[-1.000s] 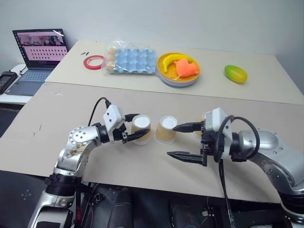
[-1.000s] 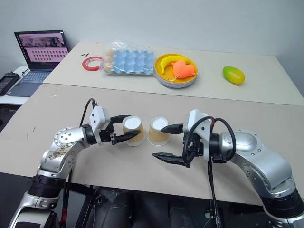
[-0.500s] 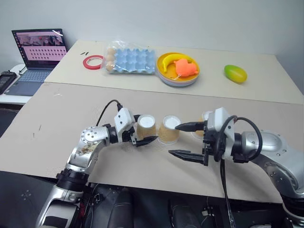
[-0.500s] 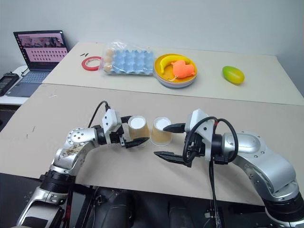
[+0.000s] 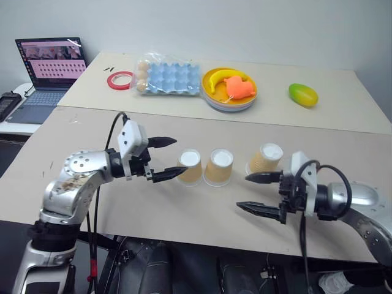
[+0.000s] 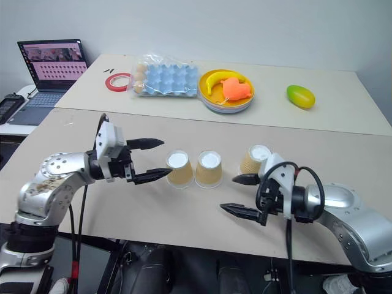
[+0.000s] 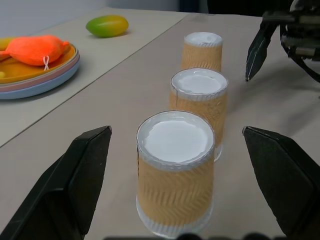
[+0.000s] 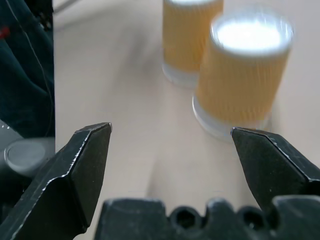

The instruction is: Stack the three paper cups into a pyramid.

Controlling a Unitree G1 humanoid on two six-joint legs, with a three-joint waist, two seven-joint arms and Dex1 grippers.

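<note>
**Both tools open, three cups upside down in a row**

Left tool (image 5: 166,158) hangs with its fingers spread wide, just beside the leftmost paper cup (image 5: 189,166), holding nothing. Right tool (image 5: 256,193) is likewise spread and empty, near the rightmost cup (image 5: 267,157). The middle cup (image 5: 218,166) touches the leftmost; the rightmost stands apart on the surface (image 5: 79,147). All three rest on their rims, none stacked.

Head stereo pair above table (image 5: 92,135); wrist cameras close on cups (image 7: 175,170).
</note>
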